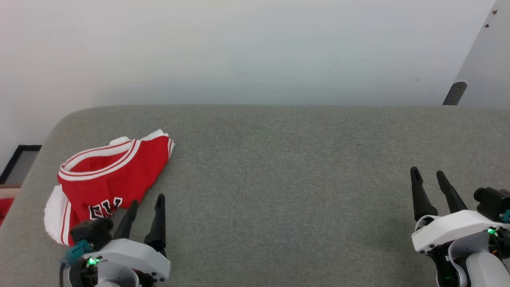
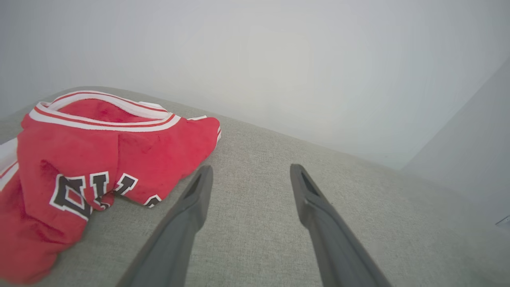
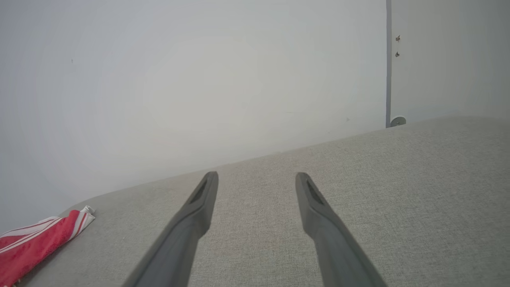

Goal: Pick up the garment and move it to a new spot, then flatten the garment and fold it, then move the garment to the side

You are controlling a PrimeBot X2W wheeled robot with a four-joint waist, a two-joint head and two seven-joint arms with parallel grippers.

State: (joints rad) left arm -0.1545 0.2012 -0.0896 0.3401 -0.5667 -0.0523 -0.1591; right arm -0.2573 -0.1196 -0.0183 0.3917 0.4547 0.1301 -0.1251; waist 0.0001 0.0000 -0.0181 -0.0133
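Head view: left fingers [image 1: 158,211] and right fingers [image 1: 417,191] gape empty; pinching only the bunched garment's [image 1: 115,175] top layer risks slipping.

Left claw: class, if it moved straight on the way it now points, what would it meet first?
The left claw would likely skim bare grey cushion toward the wall; the garment lies just left of that line, depth unclear.
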